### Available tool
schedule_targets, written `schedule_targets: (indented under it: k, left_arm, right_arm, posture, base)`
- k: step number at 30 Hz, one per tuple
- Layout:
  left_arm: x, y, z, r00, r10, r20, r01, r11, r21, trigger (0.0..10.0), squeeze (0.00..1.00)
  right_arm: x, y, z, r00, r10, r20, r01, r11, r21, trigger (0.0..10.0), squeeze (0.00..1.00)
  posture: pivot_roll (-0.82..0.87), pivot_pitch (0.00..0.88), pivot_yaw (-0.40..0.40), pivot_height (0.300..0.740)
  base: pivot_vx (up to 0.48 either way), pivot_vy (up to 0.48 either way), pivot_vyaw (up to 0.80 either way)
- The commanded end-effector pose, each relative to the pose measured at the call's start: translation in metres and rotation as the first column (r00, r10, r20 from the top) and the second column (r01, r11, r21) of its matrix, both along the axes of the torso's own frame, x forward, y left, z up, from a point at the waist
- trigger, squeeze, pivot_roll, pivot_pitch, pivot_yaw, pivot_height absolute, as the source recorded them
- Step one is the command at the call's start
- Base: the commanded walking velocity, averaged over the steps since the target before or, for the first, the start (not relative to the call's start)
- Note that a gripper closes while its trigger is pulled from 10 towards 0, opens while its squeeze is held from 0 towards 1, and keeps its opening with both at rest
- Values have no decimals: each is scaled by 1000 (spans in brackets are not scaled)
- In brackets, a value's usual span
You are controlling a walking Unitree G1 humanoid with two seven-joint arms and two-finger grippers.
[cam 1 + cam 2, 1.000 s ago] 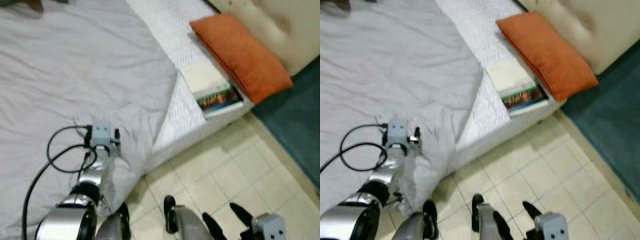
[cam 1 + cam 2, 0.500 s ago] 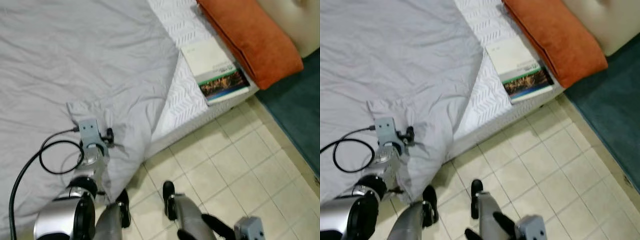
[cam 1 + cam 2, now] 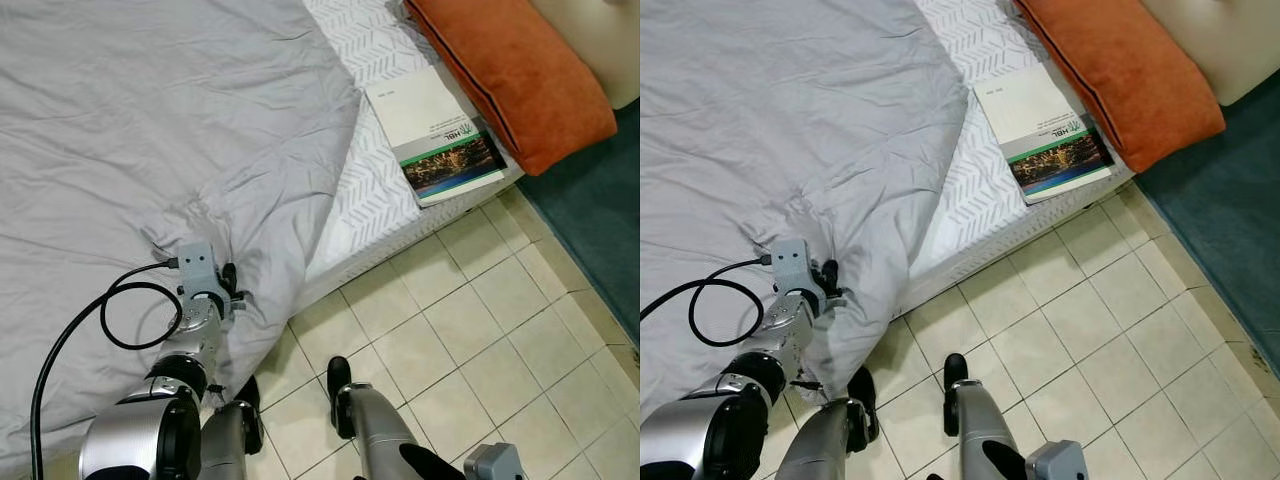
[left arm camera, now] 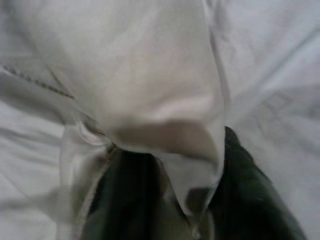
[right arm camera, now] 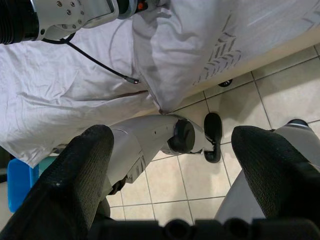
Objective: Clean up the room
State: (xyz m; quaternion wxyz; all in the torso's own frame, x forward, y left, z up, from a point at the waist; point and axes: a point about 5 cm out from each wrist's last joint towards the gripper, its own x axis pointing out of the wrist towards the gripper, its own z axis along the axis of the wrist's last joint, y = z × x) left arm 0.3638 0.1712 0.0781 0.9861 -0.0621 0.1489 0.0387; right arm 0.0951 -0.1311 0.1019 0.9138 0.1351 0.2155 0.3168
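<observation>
At the left, the left gripper (image 4: 165, 200) is pressed into the edge of one soft, wrinkled pale-grey sheet (image 3: 150, 110), its two black fingers (image 4: 127, 195) closed on a pinched fold of the thin cloth, which drapes over them. A looped black cable (image 3: 110, 310) runs along the silver forearm. The sheet covers most of the bed and hangs over its near edge toward the floor. Beside it lies bare white mattress (image 3: 375, 195) with a chevron-quilted pattern. On that strip rests one flat rectangular book (image 3: 435, 135), white with a dark photo band, touching one plump orange pillow (image 3: 515, 70). Below are glossy cream floor tiles (image 3: 470, 320). The right gripper (image 5: 172, 165) hangs high over the tiles, fingers spread wide apart, holding nothing.
</observation>
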Motion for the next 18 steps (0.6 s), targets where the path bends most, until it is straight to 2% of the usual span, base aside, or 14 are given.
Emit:
schedule_targets:
  k: [1, 7, 9, 12, 13, 14, 16, 17, 18]
  left_arm:
    - [-17, -18, -30, 989, -82, -123, 81, 997, -14, 0, 0]
    - [-16, -33, -28, 981, -164, -106, 165, 986, 2, 0, 0]
    - [-14, -48, -23, 966, -247, -77, 251, 967, 50, 0, 0]
    - [-14, -62, -20, 944, -325, -54, 329, 942, 74, 0, 0]
    - [-14, -62, -20, 944, -325, -54, 329, 942, 74, 0, 0]
    - [-15, -70, -20, 930, -363, -49, 366, 926, 95, 392, 0]
    - [-15, -73, -20, 928, -370, -50, 373, 922, 108, 392, 0]
    - [-15, -73, -20, 929, -367, -56, 371, 921, 116, 2863, 0]
    - [-15, -76, -19, 924, -378, -59, 382, 913, 145, 10000, 0]
  right_arm:
    - [-6, -2, -4, 999, -7, -40, 7, 1000, -8, 10000, 0]
    - [-1, -2, -7, 999, -16, -28, 16, 1000, -10, 10000, 0]
    - [8, -4, -12, 999, -34, -15, 33, 999, -15, 10000, 0]
    - [16, -7, -17, 999, -52, -1, 51, 998, -26, 10000, 0]
    - [16, -7, -17, 999, -52, -1, 51, 998, -26, 10000, 0]
    - [23, -9, -19, 997, -69, 16, 70, 997, -30, 10000, 0]
    - [26, -10, -19, 997, -77, 23, 78, 997, -29, 10000, 0]
    - [31, -11, -23, 996, -87, 27, 87, 996, -29, 10000, 0]
    - [36, -13, -22, 994, -99, 46, 100, 994, -33, 10000, 0]
  posture:
    - [-454, 590, -89, 740]
    - [-426, 562, -67, 740]
    - [-397, 532, -44, 740]
    - [-378, 508, -25, 740]
    - [-378, 508, -25, 740]
    - [-354, 456, -2, 740]
    - [-354, 456, -2, 740]
    - [-344, 421, 16, 740]
    - [-344, 404, 24, 740]
  base:
    - [0, 0, 0]
    - [0, 0, 0]
    - [0, 0, 0]
    - [0, 0, 0]
    - [0, 0, 0]
    - [0, 0, 0]
    - [0, 0, 0]
    - [0, 0, 0]
    - [0, 0, 0]
